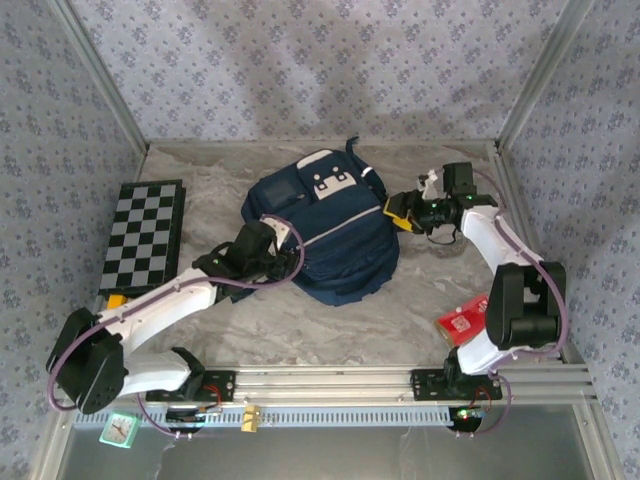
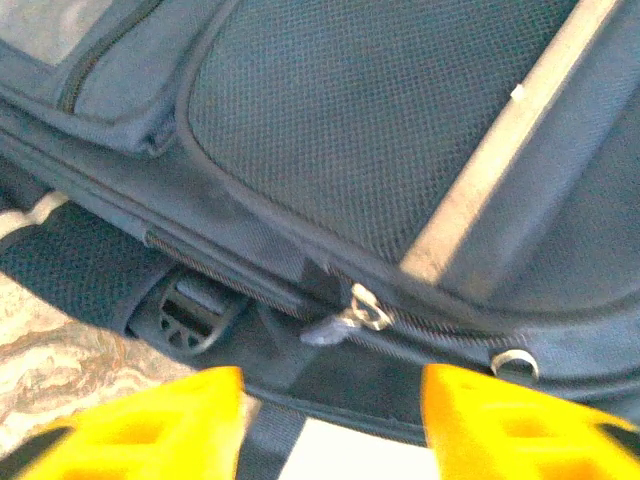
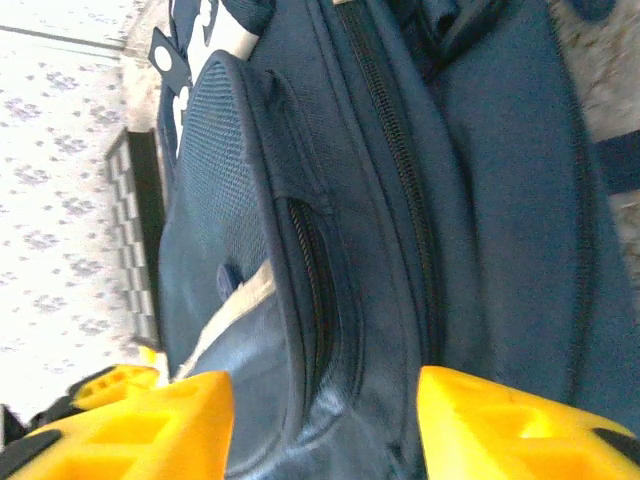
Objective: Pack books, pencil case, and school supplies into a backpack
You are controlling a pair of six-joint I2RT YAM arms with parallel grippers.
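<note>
Backpack [image 1: 320,235] lies flat mid-table, front patches up, top toward the far wall. Its zips look shut where visible, incl. the one w/ the metal pull [image 2: 345,318] on the left side. Can't tell if books or pencil case are inside. A yellow corner [image 1: 117,299] pokes out at the near edge of the checkered board [image 1: 145,235] on the left; can't tell what it is. Red packet [image 1: 462,320] is on the table near right, by the R arm's base, well apart from the bag, so supplies aren't packed yet. My guess: early on, or at least the packet and the opening of the bag are left.

Both arms reach in low. L gripper [image 2: 330,395] is at the bag's left side, aimed at the zip line, jaws apart, nothing btwn them. R gripper [image 1: 402,213] is at the bag's right edge, jaws likewise spread, gripping nothing.
</note>
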